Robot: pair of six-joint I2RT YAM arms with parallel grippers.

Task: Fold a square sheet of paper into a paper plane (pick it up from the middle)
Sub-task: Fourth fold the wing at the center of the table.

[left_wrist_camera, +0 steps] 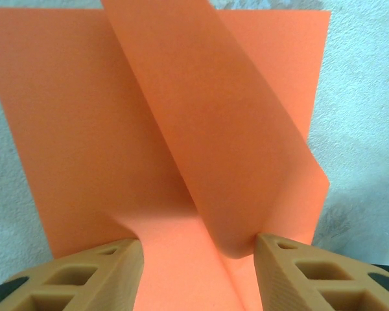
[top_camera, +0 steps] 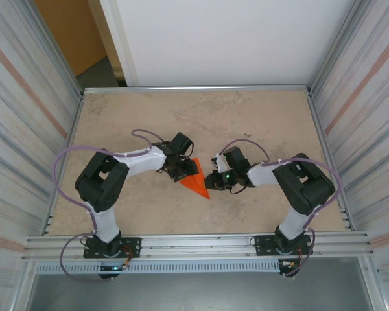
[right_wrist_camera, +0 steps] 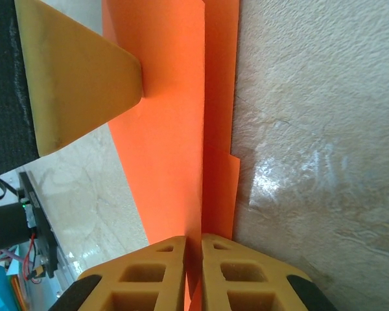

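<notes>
Nearest your bases, on the desk (top_camera: 246, 116): right end effector (right_wrist_camera: 194, 243) pinched almost closed on 1 folded edge of the square sheet of paper (top_camera: 196, 183). Just beyond, left end effector (left_wrist_camera: 198, 241) roughly half open, straddling a raised flap, clamping nothing. Risk: if you pull while pinched, thin paper tears; unheld flap may spring back, skewing the crease.

Paper (top_camera: 196, 184) between left tool (top_camera: 182, 173) and right tool (top_camera: 211, 181)

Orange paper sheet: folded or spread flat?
Folded. The thin orange paper sheet has a flap lifted across it, and overlapping layers show at the right gripper.
</notes>
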